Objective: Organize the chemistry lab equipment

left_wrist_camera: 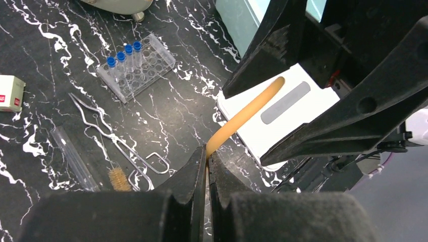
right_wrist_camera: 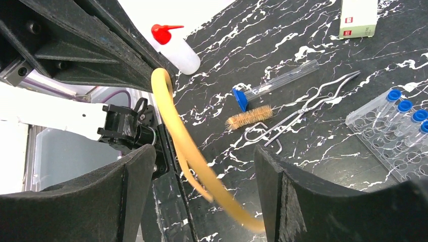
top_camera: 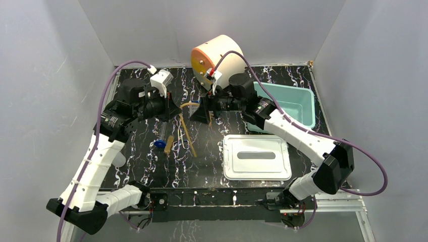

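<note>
Left gripper (left_wrist_camera: 207,157) pinches the tan rubber tubing (left_wrist_camera: 246,115) mid-frame in the overhead view, right gripper (right_wrist_camera: 202,154) spread wide around it; soft, light, floppy, probably best taken near its free end.

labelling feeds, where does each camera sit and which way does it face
top external: above, behind the bases, looking down on the table; left arm, right arm show.
left wrist: looks past the shut left fingers, pinching rubber tubing, toward the tube rack.
right wrist: looks between the open right fingers at that tubing.
shared: both wrist views show tubing, rack, tongs.
</note>
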Available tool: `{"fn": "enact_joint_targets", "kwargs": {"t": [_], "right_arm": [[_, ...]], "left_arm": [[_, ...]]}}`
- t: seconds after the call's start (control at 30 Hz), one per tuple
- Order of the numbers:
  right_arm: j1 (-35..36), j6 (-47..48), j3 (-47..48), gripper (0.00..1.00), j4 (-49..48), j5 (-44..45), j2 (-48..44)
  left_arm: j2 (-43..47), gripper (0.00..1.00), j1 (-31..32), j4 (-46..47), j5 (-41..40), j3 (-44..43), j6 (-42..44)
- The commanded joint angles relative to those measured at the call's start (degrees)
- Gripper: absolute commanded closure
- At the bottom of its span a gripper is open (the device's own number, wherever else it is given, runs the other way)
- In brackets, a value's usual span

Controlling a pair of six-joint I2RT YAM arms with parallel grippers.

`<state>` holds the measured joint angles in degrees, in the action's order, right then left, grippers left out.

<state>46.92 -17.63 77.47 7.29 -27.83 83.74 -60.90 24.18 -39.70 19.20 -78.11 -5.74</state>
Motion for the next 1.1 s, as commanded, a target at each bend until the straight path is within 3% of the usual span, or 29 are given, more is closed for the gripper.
{"fn": "enact_joint_targets", "kwargs": {"t": [0.0, 0.37, 0.6, 0.73, 0.97, 1.03, 1.07], "right_arm": [[0.7, -0.1, 2.1, 0.2, -2.2, -1.7, 0.2], [1.4, -4.1, -0.6, 0.2, -6.8, -4.2, 0.7], [1.6, -5.1, -1.5, 0.3, -9.0, 0.2, 1.2], [1.6, -5.2, -2.4, 0.47, -9.7, 1.2, 0.8], [1.6, -5.2, -3.2, 0.86, -11.8, 0.5, 0.1], [1.6, -5.2, -3.3, 0.94, -12.2, 0.8, -0.3], [1.6, -4.9, -3.2, 0.97, -11.9, 1.2, -0.4]], "left_arm": [[0.2, 1.0, 0.2, 4.0, 3.1, -1.8, -3.1], [0.2, 1.0, 0.2, 9.8, 2.6, -1.0, -9.5], [0.1, 1.0, 0.2, 14.5, 3.9, 1.0, -16.1], [0.2, 1.0, 0.2, 14.8, 3.9, 1.8, -17.1], [0.9, 0.98, 0.3, 15.8, 3.4, 3.1, -18.3], [1.3, 0.92, 0.2, 16.0, 2.9, 3.6, -18.6], [1.4, 0.83, 0.3, 16.0, 2.6, 3.7, -18.7]]}}
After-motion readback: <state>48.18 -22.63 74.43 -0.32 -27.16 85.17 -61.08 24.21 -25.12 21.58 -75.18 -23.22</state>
